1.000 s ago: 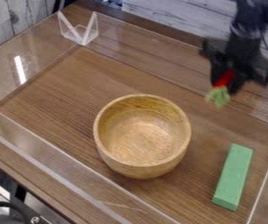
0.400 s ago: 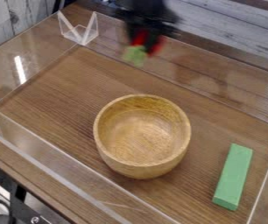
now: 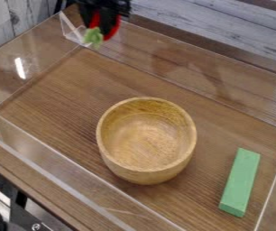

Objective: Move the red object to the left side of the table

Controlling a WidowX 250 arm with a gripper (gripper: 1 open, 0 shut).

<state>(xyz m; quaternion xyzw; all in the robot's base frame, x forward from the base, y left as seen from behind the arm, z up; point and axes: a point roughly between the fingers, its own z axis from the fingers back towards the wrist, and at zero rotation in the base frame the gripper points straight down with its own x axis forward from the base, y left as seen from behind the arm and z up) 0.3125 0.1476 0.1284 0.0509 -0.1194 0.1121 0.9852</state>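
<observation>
End effector point(image 3: 101, 25) is seen at the top edge of the view, clamped on the red object point(image 3: 97, 32), which is carried clear of the worktop point(image 3: 69, 99) near the far left corner. The grip is judged to be kept so that the piece can be set down on that side, as the task asks. Red body and a green leafy end are shown, the green hanging lowest; finer detail is blurred. Just beside it, a small clear angled stand point(image 3: 70, 27) is noted by the acrylic wall point(image 3: 20, 54). Well apart, the wooden bowl point(image 3: 147, 140) is left in the middle, and the flat green block point(image 3: 239, 182) lies at the near right.
</observation>
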